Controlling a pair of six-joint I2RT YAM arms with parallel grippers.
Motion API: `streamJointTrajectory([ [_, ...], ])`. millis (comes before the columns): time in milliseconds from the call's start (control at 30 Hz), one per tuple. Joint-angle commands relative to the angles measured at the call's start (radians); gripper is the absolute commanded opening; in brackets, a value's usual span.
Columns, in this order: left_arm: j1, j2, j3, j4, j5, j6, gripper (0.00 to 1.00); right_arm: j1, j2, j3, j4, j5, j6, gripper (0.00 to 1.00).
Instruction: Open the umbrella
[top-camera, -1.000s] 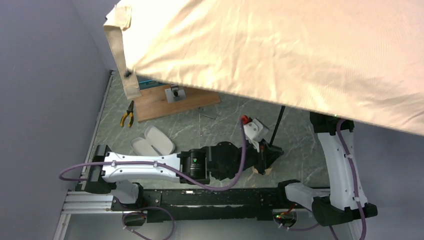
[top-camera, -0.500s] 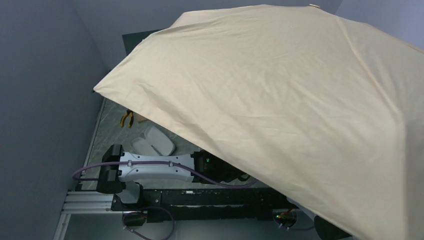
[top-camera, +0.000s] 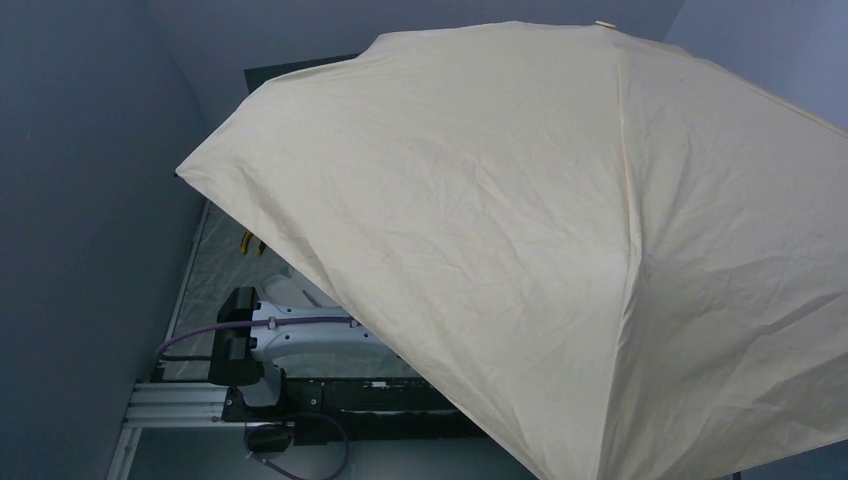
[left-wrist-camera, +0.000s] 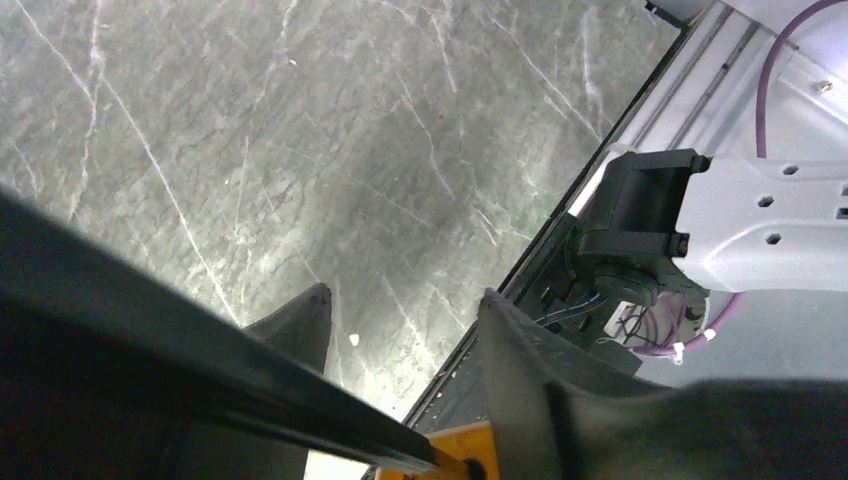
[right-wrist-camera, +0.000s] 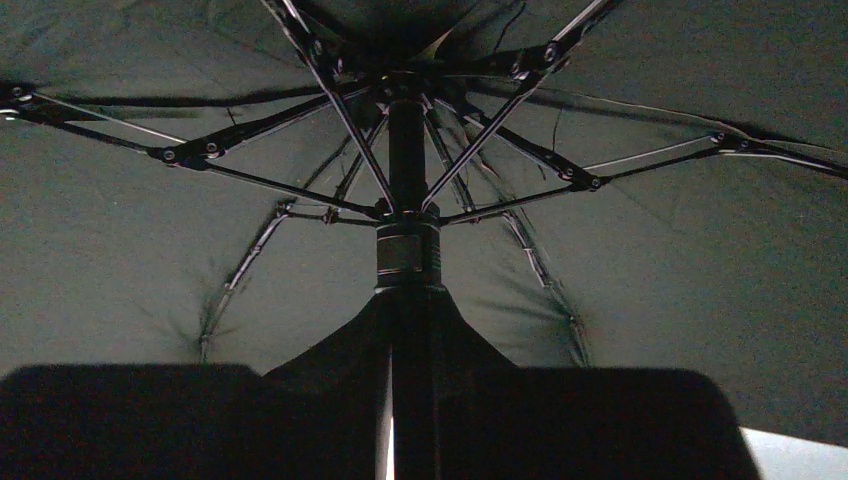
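Top view: the umbrella is spread open over the table. Left wrist: the left gripper is being closed, gripping nothing. Right wrist: the right gripper is being clamped on the shaft.

A robotics lab test cell: a white robot arm trailing a purple cable is mounted on an aluminium rail at the edge of a marble-patterned surface, boxed in by bare grey-blue walls.
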Motion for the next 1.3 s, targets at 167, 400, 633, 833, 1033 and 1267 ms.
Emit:
streamJointTrajectory([
  [167,0.010,0.013,0.050,-0.083,-0.040,0.066,0.00,0.046,-0.027,-0.007,0.077,0.050,0.019,0.00],
  [400,0.009,-0.025,0.057,-0.077,-0.076,0.089,0.00,0.054,-0.037,-0.010,0.056,0.007,0.004,0.02],
  [633,0.009,-0.048,0.092,-0.088,-0.103,0.119,0.00,0.054,-0.055,-0.032,-0.005,-0.035,-0.009,0.43],
  [833,0.010,-0.060,0.121,-0.098,-0.119,0.127,0.00,0.055,-0.064,-0.071,-0.026,-0.050,0.007,0.52],
  [1033,0.010,-0.070,0.155,-0.099,-0.143,0.140,0.00,0.077,-0.063,-0.107,-0.049,-0.077,0.019,0.51],
  [1267,0.005,-0.081,0.171,-0.108,-0.145,0.160,0.00,0.095,-0.088,-0.127,-0.113,-0.070,-0.024,0.19],
])
